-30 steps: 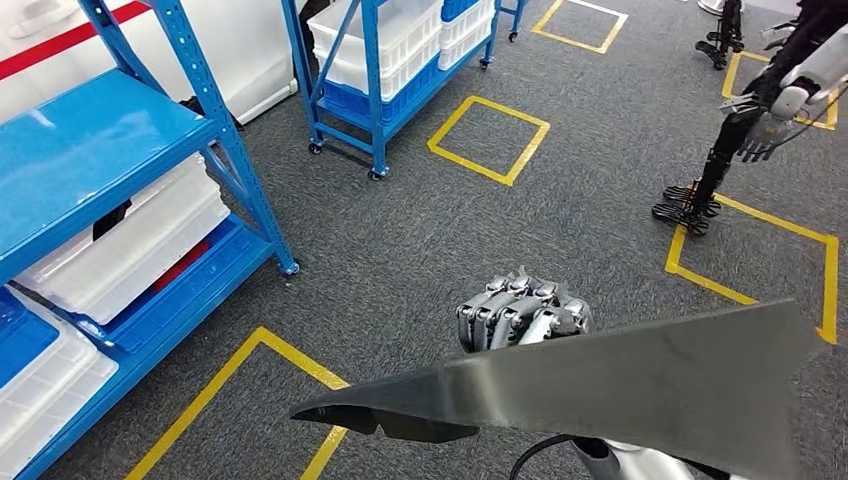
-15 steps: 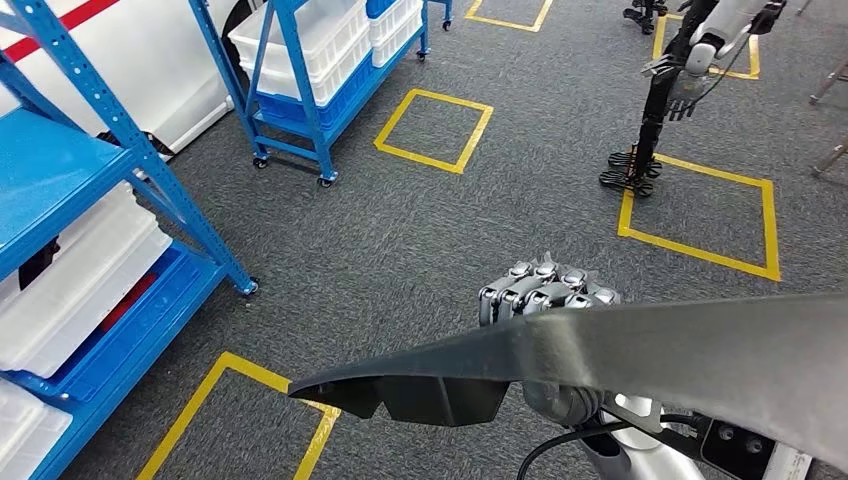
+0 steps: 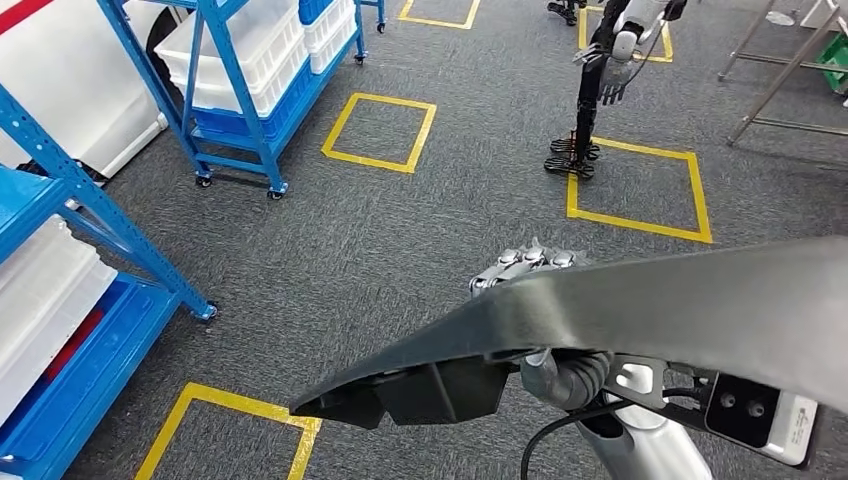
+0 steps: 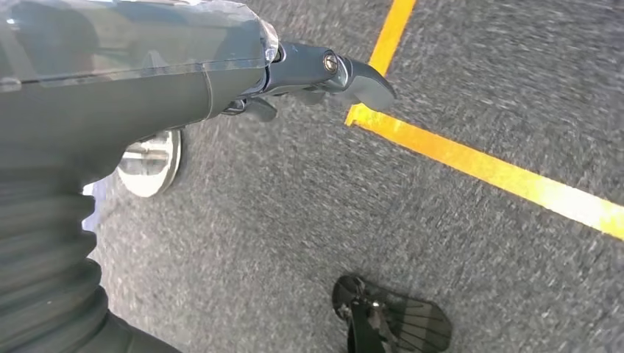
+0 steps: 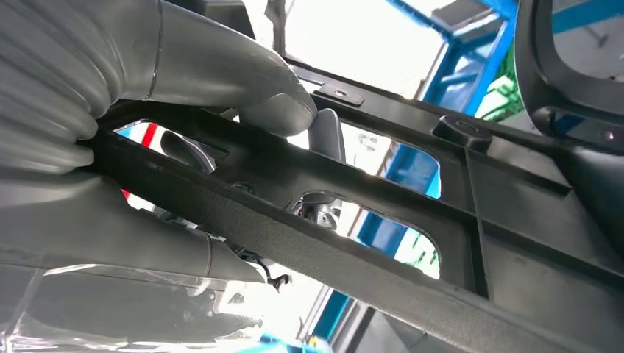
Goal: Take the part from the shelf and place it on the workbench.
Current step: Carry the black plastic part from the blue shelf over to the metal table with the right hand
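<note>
The part (image 3: 640, 310) is a long dark grey plastic panel with ribs and openings on its underside, stretching across the lower head view. My right hand (image 3: 535, 268) grips it from behind, fingers curled over its upper edge. In the right wrist view the grey thumb (image 5: 221, 73) presses on a rib of the part (image 5: 346, 206), and the fingers wrap under it. My left hand (image 4: 184, 81) hangs over the carpet with nothing in it, its dark fingers (image 4: 346, 73) loosely extended.
A blue shelf (image 3: 100, 235) with white bins (image 3: 40, 300) stands at the left. A wheeled blue rack (image 3: 250, 90) stands behind it. Yellow tape squares (image 3: 380, 130) mark the grey carpet. Another robot's arm (image 3: 595, 85) and metal frame legs (image 3: 780, 70) are at the back right.
The camera has turned to the right, so shelves and floor marks slid left. The part stays in my right hand and now sits a little higher in the picture.
</note>
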